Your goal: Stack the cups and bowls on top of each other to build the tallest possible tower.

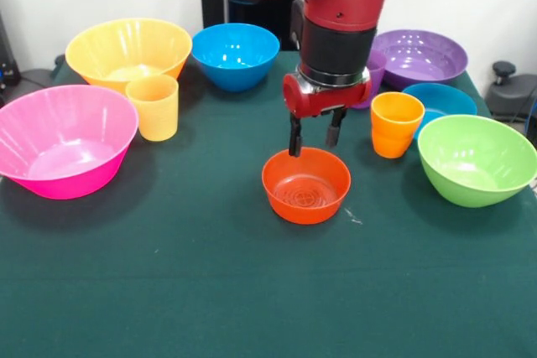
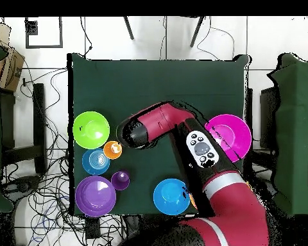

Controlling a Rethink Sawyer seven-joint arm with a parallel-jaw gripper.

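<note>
Evidently nothing was stacked yet, for every piece sat by itself on the green table (image 1: 168, 291), and I take the small red-orange bowl (image 1: 306, 186) as my landmark. It rested upright and empty in the open middle of the cloth, apart from everything else, which I judged a sensible seat for a tower base with room to reach in around it. The orange cup (image 1: 396, 123) stood upright behind that bowl toward the lime green bowl (image 1: 478, 159), near but not touching either. Farther behind the red-orange bowl sat the medium blue bowl (image 1: 236, 55), with the big yellow bowl (image 1: 128, 53) and the yellow-orange cup (image 1: 153, 106) off toward the big pink bowl (image 1: 63, 140). The wide purple bowl (image 1: 419, 58), the small blue bowl (image 1: 440, 100) and the purple cup (image 1: 374, 69), half hidden by my arm, clustered behind the orange cup. My gripper (image 1: 315, 136) hung just over the back rim of the red-orange bowl, its two fingers (image 1: 295, 136) spread apart and pointing down with nothing between them; one tip looked to be at the rim, though I could not tell whether it touched. From overhead my arm hid that bowl entirely.
</note>
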